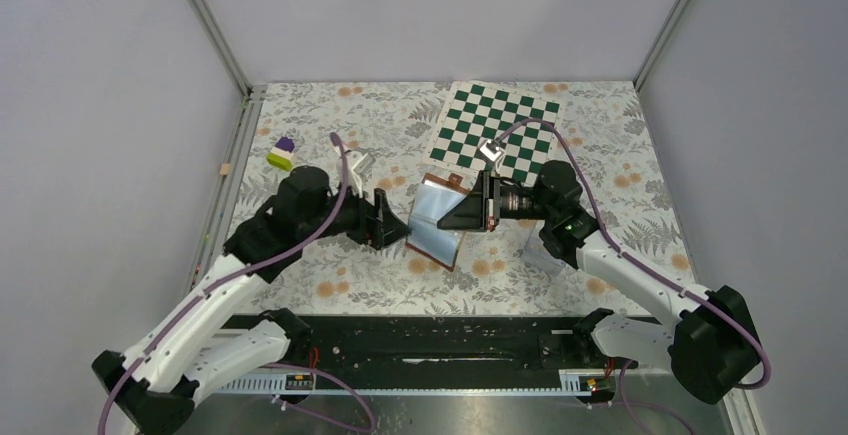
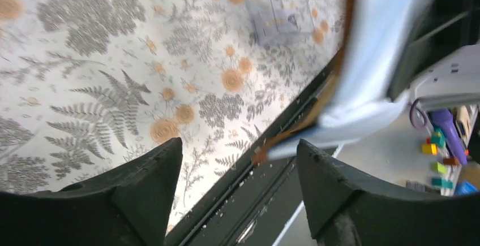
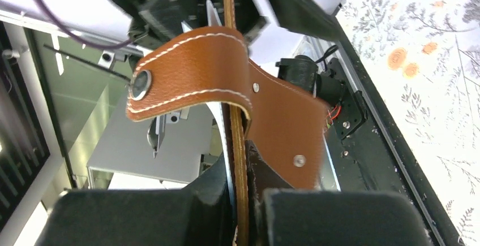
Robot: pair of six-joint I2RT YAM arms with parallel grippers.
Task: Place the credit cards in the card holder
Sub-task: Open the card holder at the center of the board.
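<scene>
Grey walls point(image 1: 100, 105) enclose a fern-printed table point(image 1: 330, 285), over which the right tool point(image 3: 242, 189) pinches the brown card holder point(image 3: 283, 121) and the left tool point(image 2: 238, 167) gapes wide, empty.

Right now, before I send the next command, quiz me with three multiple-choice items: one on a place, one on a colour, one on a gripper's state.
1. Where is the card holder?
A) lying flat on the table
B) clamped in the right gripper
C) on the floor

2. The checkerboard mat has squares of:
A) red and white
B) green and white
C) blue and yellow

3. The left gripper is:
A) open
B) shut on a card
C) shut on the wallet's snap tab

Key: 1 B, the right wrist view shows it pinching the leather edge. 2 B, plain in the top view. 3 A, its jaws stand wide apart, clamping nothing.
</scene>
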